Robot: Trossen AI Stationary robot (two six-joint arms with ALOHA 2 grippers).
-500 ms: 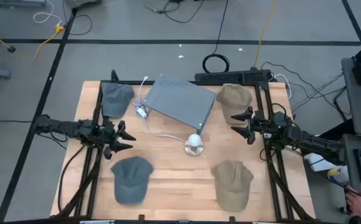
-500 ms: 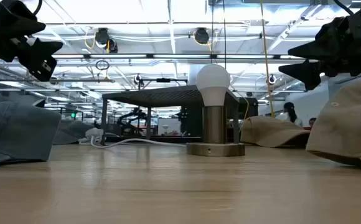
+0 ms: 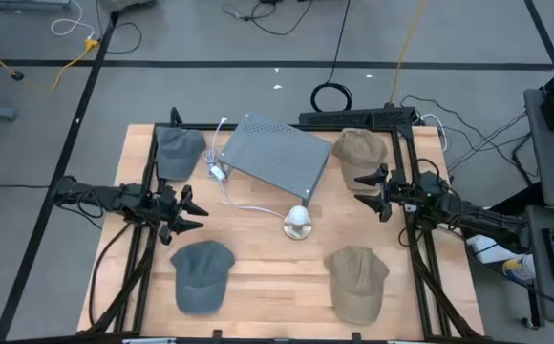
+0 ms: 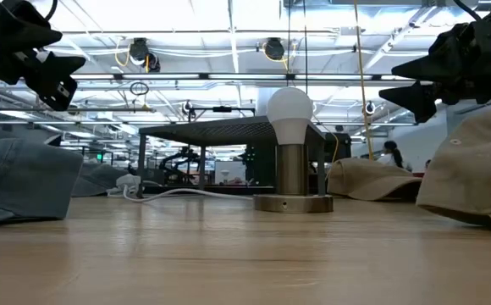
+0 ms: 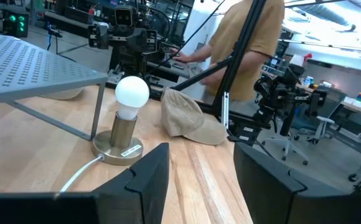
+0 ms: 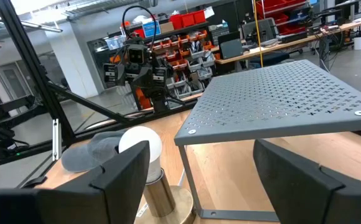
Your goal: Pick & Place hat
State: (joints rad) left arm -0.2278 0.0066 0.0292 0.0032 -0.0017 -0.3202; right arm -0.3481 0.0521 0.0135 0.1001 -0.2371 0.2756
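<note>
Four caps lie on the wooden table: a grey cap [image 3: 202, 275] at near left, a grey cap [image 3: 179, 150] at far left, a tan cap [image 3: 357, 281] at near right and a tan cap [image 3: 358, 150] at far right. My left gripper [image 3: 193, 209] hovers open at the table's left, between the two grey caps. My right gripper [image 3: 368, 189] hovers open at the right, between the two tan caps. Both are empty. The left wrist view shows the near tan cap [image 5: 190, 118] resting on its brim and crown.
A grey perforated metal stand [image 3: 275, 156] stands at the table's far middle. A lamp with a white bulb [image 3: 298, 222] stands at the centre, its white cord [image 3: 244, 204] running toward the stand. Black frame rails [image 3: 146, 239] run along both sides. A person [image 5: 249, 37] stands beyond the table.
</note>
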